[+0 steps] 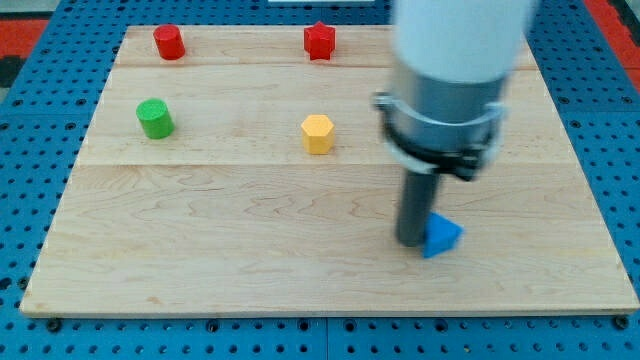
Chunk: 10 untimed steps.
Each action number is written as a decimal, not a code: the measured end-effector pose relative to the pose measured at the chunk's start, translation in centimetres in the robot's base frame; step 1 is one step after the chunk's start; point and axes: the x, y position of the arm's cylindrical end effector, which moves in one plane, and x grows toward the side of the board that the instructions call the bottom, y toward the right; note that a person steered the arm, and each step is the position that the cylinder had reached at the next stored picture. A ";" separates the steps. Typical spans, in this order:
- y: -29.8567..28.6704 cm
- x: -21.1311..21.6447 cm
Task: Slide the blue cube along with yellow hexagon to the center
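Note:
The blue triangle (pixel 441 237) lies on the wooden board (pixel 250 250), right of the middle and near the view's bottom. My tip (pixel 413 243) stands right against the triangle's left side, touching it or nearly so. The rod and the arm's large grey and white body rise above it and hide part of the board behind. The yellow hexagon (pixel 317 133) sits near the middle of the board, a little toward the view's top, well to the upper left of the tip and the triangle.
A green cylinder (pixel 154 118) stands at the view's left. A red cylinder (pixel 168 42) and a red star-shaped block (pixel 319 41) stand along the board's top edge. A blue pegboard surface (pixel 30 120) surrounds the board.

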 end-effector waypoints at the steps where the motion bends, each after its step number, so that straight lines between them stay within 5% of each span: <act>1: 3.1 0.0; 2: -3.9 -0.8; 5: -4.3 -0.9; 6: 0.1 -2.1; 8: 3.9 -8.1; 10: -3.4 -14.3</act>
